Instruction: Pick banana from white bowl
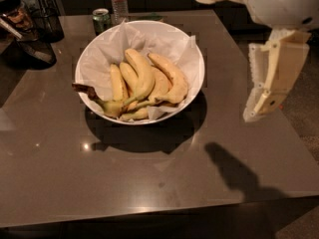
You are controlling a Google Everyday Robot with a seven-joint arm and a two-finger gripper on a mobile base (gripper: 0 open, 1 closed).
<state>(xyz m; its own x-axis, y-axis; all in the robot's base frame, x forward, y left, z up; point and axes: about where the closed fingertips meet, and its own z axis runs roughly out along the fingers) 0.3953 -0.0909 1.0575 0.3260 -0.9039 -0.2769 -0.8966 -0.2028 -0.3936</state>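
The white bowl (198, 59), lined with crinkled white paper, stands at the back middle of the brown table. Several yellow bananas lie in it. The banana (173, 77), long and thick, lies at the right of the pile. Shorter bananas (118, 83) to its left join at a dark brown stem (82, 89). My cream-coloured gripper (259, 108) hangs above the table's right side, to the right of the bowl and apart from it, pointing down. It holds nothing that I can see.
A green drink can (101, 19) and a clear water bottle (118, 1) stand just behind the bowl. Dark equipment (30, 29) sits at the back left. The gripper's shadow (234, 171) falls on the table's front right. The table's front edge (149, 210) is near.
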